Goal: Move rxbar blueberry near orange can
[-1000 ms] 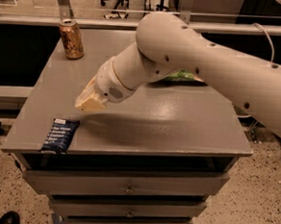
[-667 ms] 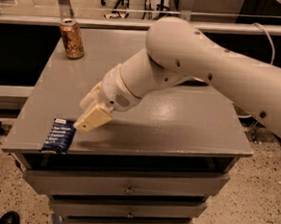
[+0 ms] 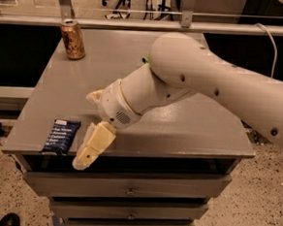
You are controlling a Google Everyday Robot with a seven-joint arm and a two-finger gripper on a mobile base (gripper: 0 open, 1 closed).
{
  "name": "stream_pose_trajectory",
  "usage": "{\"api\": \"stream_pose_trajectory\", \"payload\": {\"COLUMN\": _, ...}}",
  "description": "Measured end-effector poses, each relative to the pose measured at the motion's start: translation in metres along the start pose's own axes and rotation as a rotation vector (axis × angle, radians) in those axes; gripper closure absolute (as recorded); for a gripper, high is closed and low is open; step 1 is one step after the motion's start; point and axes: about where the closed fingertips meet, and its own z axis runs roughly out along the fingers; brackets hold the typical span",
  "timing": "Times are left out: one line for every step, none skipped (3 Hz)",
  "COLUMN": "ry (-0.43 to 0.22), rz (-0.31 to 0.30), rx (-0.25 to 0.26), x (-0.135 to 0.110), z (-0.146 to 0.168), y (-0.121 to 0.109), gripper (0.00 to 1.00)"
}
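Observation:
The rxbar blueberry (image 3: 61,136), a flat dark blue wrapper with white text, lies at the front left corner of the grey cabinet top (image 3: 194,128). The orange can (image 3: 73,39) stands upright at the far left corner, well apart from the bar. My gripper (image 3: 87,128) is low over the front left of the top, just right of the bar, and holds nothing. Its cream fingers are spread: one finger (image 3: 93,145) points down past the front edge beside the bar, and the other (image 3: 94,96) shows farther back.
A sliver of a green bag (image 3: 145,60) shows behind my arm (image 3: 206,85) near the middle of the top. Drawers (image 3: 126,189) are below the front edge. A railing (image 3: 138,23) runs behind the cabinet.
My gripper has moved a little toward the front edge, right beside the bar. The bar and can have not moved.

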Motion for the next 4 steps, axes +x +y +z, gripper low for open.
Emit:
{"api": "stream_pose_trajectory", "payload": {"ry": -0.004, "rz": -0.035, "rx": -0.019, "x": -0.003, "z": 0.022, "y": 0.016, "gripper": 0.0}}
{"api": "stream_pose_trajectory", "payload": {"ry": -0.003, "rz": -0.06, "rx": -0.023, "x": 0.001, "z": 0.045, "y": 0.023, "gripper": 0.0}}
{"api": "stream_pose_trajectory", "payload": {"ry": -0.003, "rz": -0.084, "rx": -0.004, "x": -0.001, "z": 0.055, "y": 0.022, "gripper": 0.18}}
{"api": "stream_pose_trajectory", "payload": {"ry": -0.005, "rz": -0.101, "rx": 0.023, "x": -0.004, "z": 0.057, "y": 0.017, "gripper": 0.41}}
